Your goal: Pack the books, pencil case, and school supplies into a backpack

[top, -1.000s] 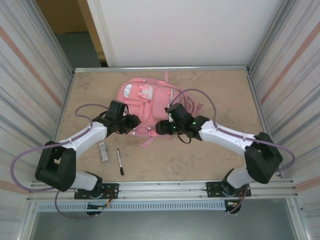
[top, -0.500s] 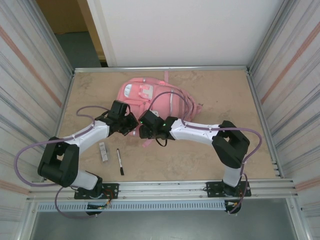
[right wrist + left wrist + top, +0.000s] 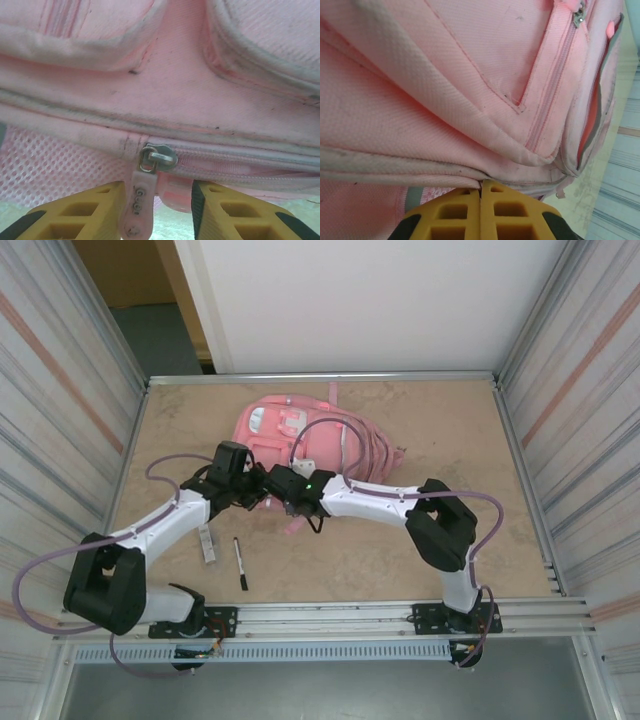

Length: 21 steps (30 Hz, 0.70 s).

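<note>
Woven pink backpack (image 3: 470, 100), left pincer (image 3: 481, 185) clenched, right pincer (image 3: 157, 192) parted around zipper pull (image 3: 136, 204).

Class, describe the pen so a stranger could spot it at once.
Start at the big pink backpack. Below it in the top view, left of centre, two small things lie. The pen is the slim white stick with black ends, right of the whitish-grey bar.

Backpack (image 3: 370, 450) pink, paler pink-white front — pen (image 3: 240, 562) white, black ends — table (image 3: 450, 440) mottled tan
</note>
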Each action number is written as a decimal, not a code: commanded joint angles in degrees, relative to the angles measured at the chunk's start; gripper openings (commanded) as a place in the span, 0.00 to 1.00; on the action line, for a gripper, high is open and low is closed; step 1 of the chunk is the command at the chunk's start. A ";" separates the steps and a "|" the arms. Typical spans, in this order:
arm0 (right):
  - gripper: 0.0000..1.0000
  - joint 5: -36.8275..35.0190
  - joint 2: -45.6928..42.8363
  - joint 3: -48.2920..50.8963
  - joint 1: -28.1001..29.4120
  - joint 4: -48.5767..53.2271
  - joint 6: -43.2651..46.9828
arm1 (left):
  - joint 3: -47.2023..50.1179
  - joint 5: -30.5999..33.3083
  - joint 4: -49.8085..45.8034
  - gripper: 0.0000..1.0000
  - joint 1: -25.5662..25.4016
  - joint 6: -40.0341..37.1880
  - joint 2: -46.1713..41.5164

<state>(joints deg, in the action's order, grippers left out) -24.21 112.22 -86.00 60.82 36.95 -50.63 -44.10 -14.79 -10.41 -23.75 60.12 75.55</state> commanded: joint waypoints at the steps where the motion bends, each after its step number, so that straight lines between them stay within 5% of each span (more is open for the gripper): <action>1: 0.38 -5.21 1.48 -4.49 0.68 7.70 -2.28 | 0.04 -2.62 1.39 0.00 -0.51 -0.10 -3.43; 6: 0.30 -3.58 -0.38 -5.76 -0.24 10.12 -2.04 | 1.14 -2.02 1.01 0.00 -0.34 -0.21 -4.47; 14: 0.04 15.44 -4.68 -1.27 -5.23 6.62 -1.75 | 2.64 -1.89 0.77 0.00 0.63 -0.93 -5.01; 21: 0.00 35.64 -10.74 7.22 -11.89 0.58 -3.65 | 3.99 -1.03 0.23 0.00 2.53 -3.00 -4.61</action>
<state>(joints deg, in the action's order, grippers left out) 0.73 105.65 -82.65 51.70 37.74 -52.31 -41.10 -16.16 -9.91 -22.74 59.59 72.71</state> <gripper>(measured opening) 0.139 0.049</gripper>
